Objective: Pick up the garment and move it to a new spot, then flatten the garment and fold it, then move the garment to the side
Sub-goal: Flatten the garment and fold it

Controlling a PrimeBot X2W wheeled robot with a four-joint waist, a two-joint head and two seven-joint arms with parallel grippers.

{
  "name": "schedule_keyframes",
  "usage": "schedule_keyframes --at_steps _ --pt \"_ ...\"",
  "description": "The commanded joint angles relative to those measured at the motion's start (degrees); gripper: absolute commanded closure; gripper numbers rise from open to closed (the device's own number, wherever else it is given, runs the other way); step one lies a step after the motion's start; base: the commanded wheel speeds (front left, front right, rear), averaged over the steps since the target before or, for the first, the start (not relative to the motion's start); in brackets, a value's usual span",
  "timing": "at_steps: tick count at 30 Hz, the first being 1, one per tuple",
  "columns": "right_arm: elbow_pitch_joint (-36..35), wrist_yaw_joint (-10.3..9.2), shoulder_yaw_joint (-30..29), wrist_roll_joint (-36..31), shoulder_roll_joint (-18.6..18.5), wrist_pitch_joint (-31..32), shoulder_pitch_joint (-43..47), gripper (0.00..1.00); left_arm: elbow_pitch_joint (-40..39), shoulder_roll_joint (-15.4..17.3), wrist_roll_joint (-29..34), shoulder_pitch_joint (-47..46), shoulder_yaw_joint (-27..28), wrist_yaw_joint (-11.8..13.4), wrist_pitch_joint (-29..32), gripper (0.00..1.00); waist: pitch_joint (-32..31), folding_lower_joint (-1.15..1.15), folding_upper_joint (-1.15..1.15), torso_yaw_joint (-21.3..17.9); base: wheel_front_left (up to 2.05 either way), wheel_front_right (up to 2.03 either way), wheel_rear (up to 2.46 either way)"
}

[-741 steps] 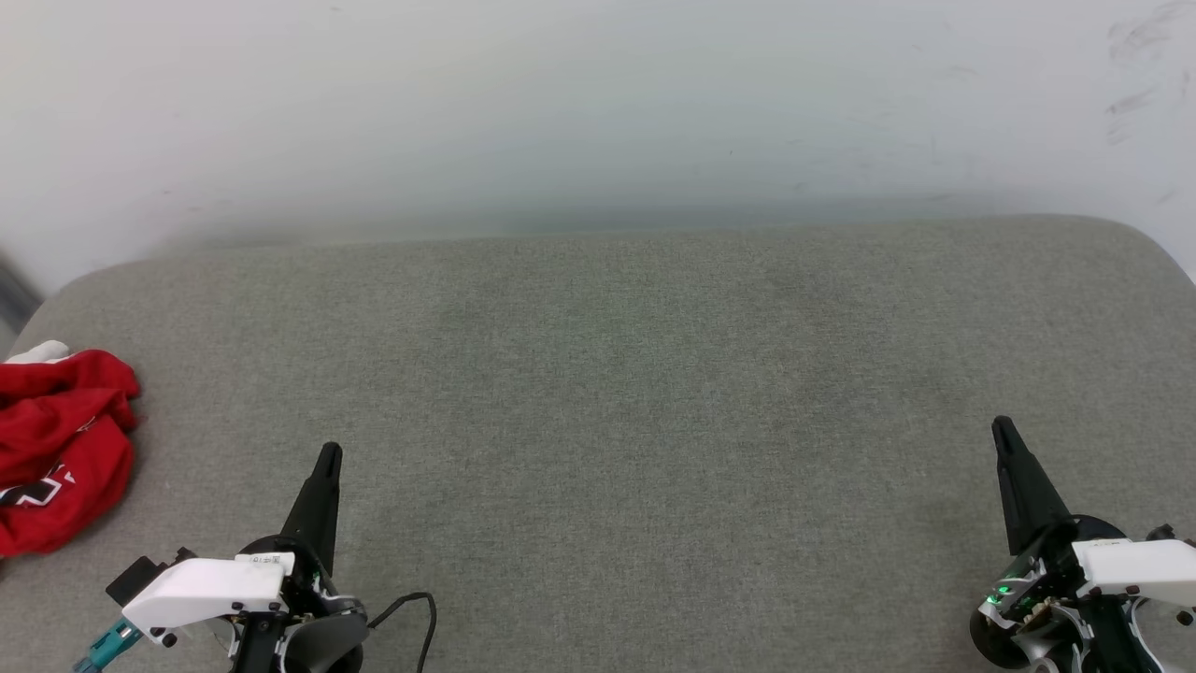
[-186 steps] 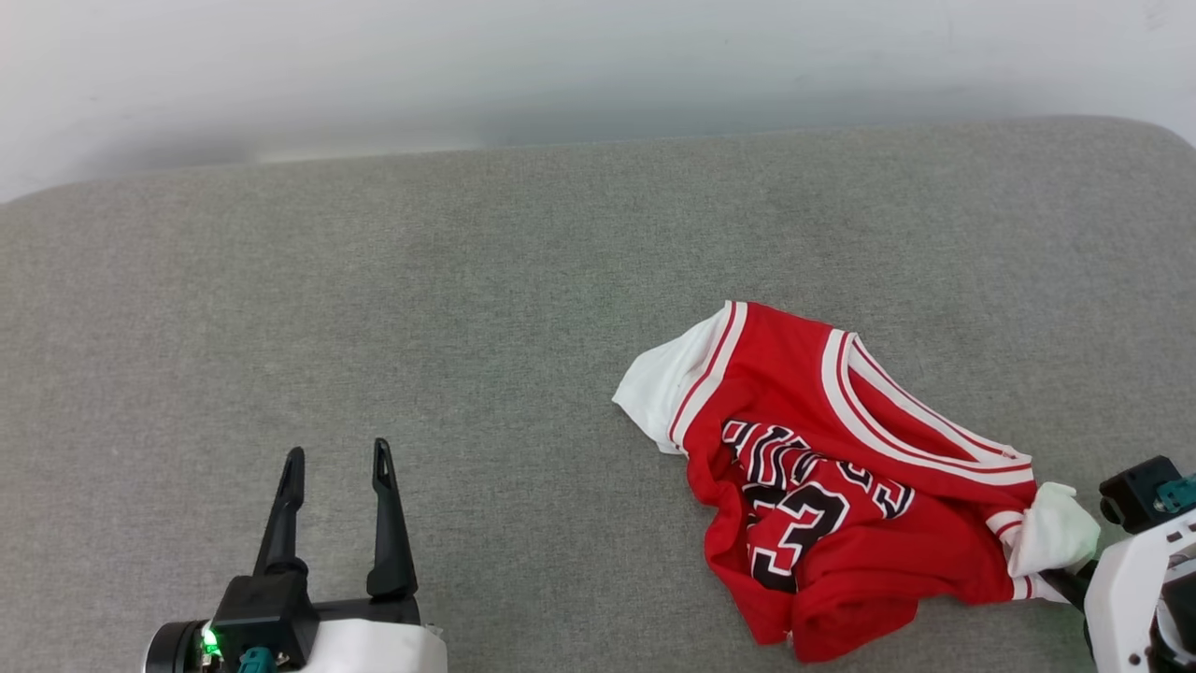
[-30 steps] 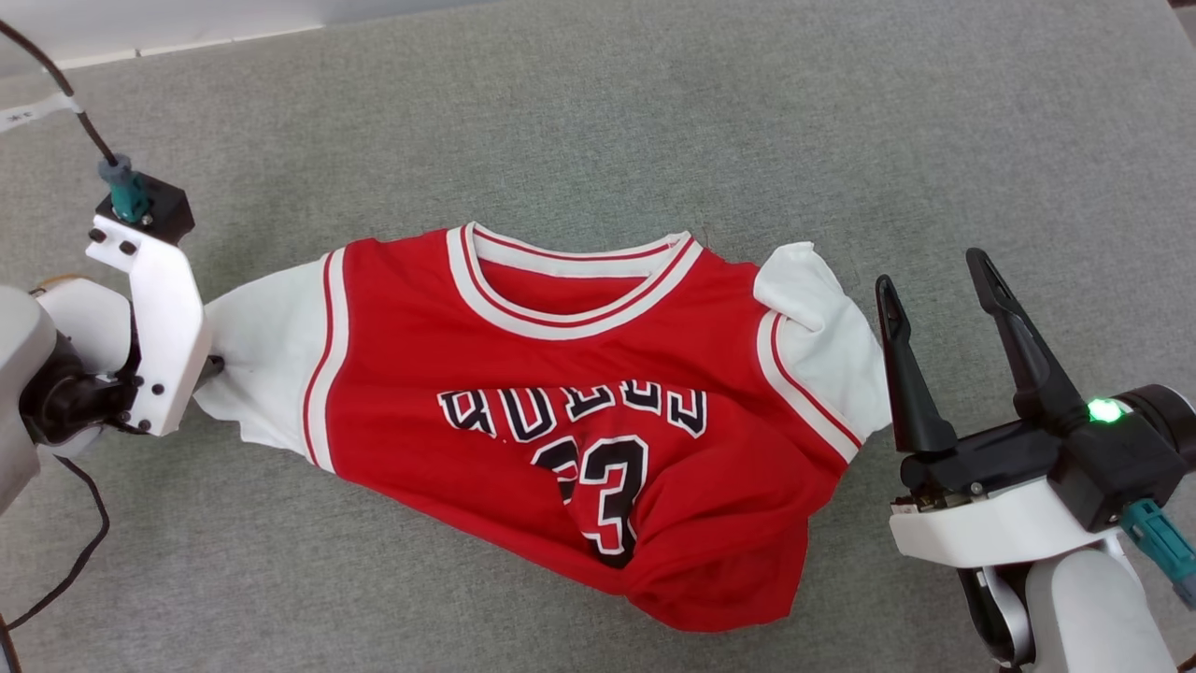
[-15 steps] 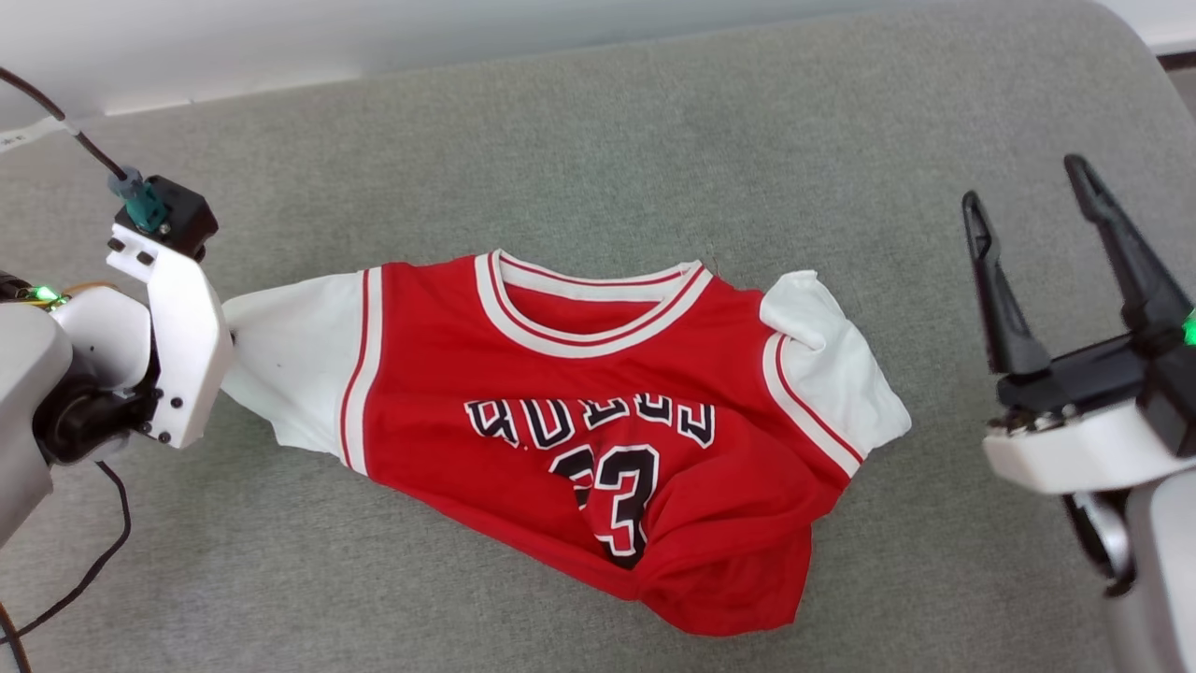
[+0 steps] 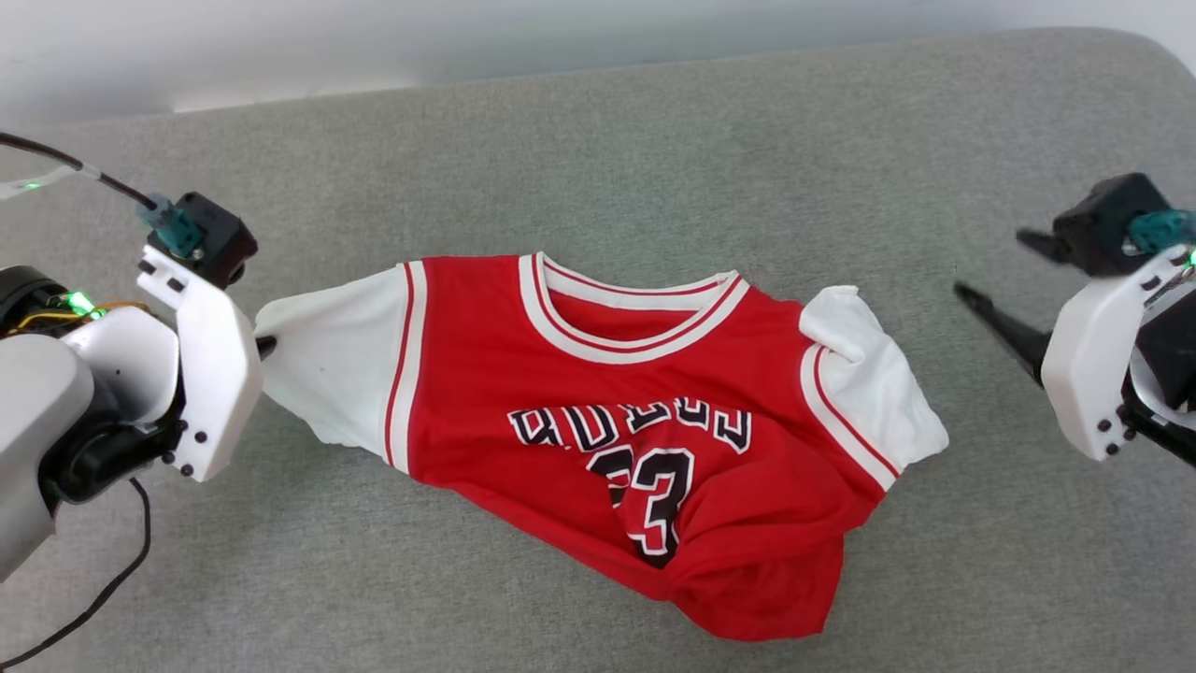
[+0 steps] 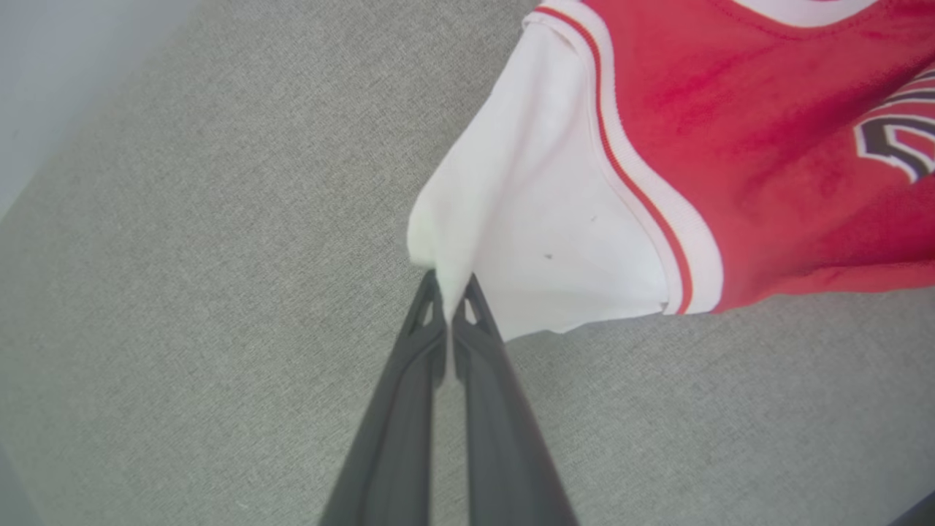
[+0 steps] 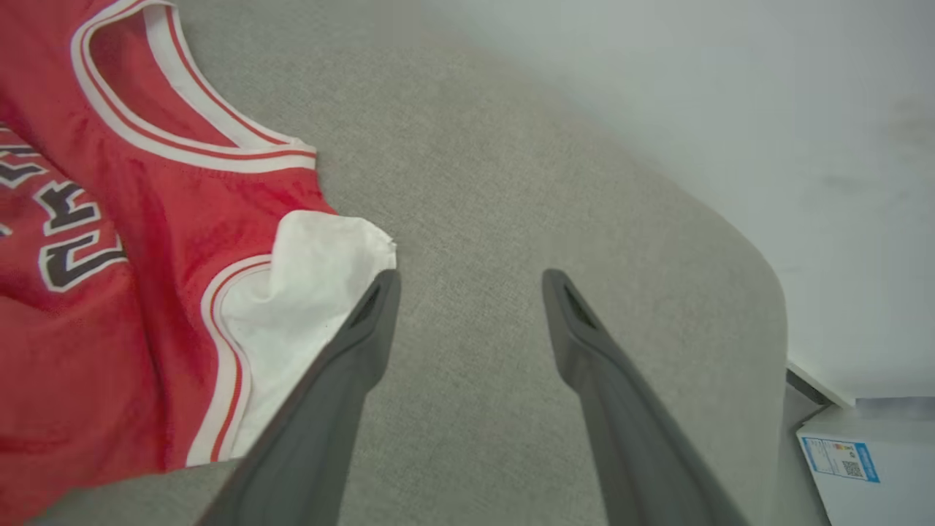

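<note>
Jaws of the left gripper (image 6: pixel 447 292) pressed together, pinching the outer edge of a white sleeve (image 6: pixel 540 212) of the garment (image 5: pixel 598 393). Cloth bunched to a point between the two dark fingertips, clear in the left wrist view. Jaws of the right gripper (image 7: pixel 471 276) spread wide, holding nothing, poised just beside the other white sleeve (image 5: pixel 869 383) on the robot's right. In the right wrist view, one finger (image 7: pixel 350 343) overlapping that sleeve's edge; contact impossible to judge.

Garment front-up on the grey fabric surface (image 5: pixel 654 140), about mid-picture in the head view, neckline toward the far edge and the pale wall (image 5: pixel 467 37). Red body, white-and-red striped trim at collar and armholes, black lettering outlined in white above a number. Sleeve on the robot's left drawn out taut toward the left gripper, seemingly raised a little off the surface. Sleeve on the robot's right rumpled, with a fold at its top. Lower part of the body not flat: hem bunched and twisted toward the robot's right, creases running through the number, lowest corner nearest the robot.

Dark cable (image 5: pixel 112 180) running to a teal plug on the left wrist. White box (image 7: pixel 855 453) with a blue-printed label beyond the surface's rounded corner in the right wrist view.
</note>
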Motion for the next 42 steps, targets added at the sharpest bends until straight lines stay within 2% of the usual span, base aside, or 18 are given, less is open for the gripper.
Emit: schedule_keyframes --at_steps 1,5,8,14,17,24,25,26,33,42 --pt "0.13 -0.04 2.99 3.50 -1.60 3.21 -2.14 0.00 -0.52 -0.10 0.48 -0.32 0.08 0.39 -0.22 1.00 0.69 0.00 0.00 0.58 0.00 0.00 0.00" --pt "1.48 -0.04 10.70 13.88 -4.52 13.36 -7.69 0.00 -1.86 -0.44 1.11 -1.28 0.37 0.83 -0.36 1.00 2.22 0.00 0.00 1.37 0.00 0.00 0.00" --pt "4.01 -0.04 14.27 17.81 -3.94 16.50 -11.48 0.00 -2.31 -0.71 1.61 -1.86 0.57 0.92 -0.57 1.00 3.65 0.00 0.00 1.91 0.00 0.00 0.00" --pt "11.60 -0.04 20.19 21.63 0.34 16.23 -15.83 0.00 -2.61 -1.41 2.73 -3.63 1.07 0.45 -1.04 1.00 6.76 0.00 0.00 3.17 0.00 0.00 0.00" --pt "15.01 -0.03 23.93 21.48 2.20 15.69 -16.69 0.00 -2.27 -1.98 3.24 -4.44 1.09 0.11 -1.16 1.00 8.09 0.00 0.00 3.84 0.00 0.00 0.00" --pt "21.12 -0.03 33.76 24.16 6.14 14.11 -13.01 0.00 -0.74 -3.15 3.54 -4.67 0.87 -0.81 -2.01 1.00 8.81 0.00 0.00 4.33 0.00 0.00 0.00" --pt "21.37 -0.02 34.36 24.37 6.33 12.87 -13.35 0.53 -0.41 -3.28 3.42 -4.38 0.78 -0.92 -2.13 1.00 8.49 0.00 0.00 4.21 0.00 0.00 0.00" --pt "21.53 -0.02 34.58 24.64 6.32 11.25 -13.87 1.00 -0.05 -3.40 3.29 -4.04 0.71 -0.95 -2.36 1.00 8.10 0.00 0.00 4.09 0.00 0.00 0.00" --pt "20.63 -0.04 34.32 25.28 1.67 -0.73 -17.11 1.00 1.21 -3.29 2.92 -2.07 1.00 -1.63 -6.30 1.00 2.99 0.00 0.00 3.20 0.00 0.00 0.00" --pt "15.32 -0.04 31.73 25.16 -4.58 -13.29 -20.00 1.00 -1.75 -1.03 4.09 -1.21 3.35 -0.21 -13.44 1.00 -3.71 0.00 0.00 2.42 0.00 0.00 0.00"
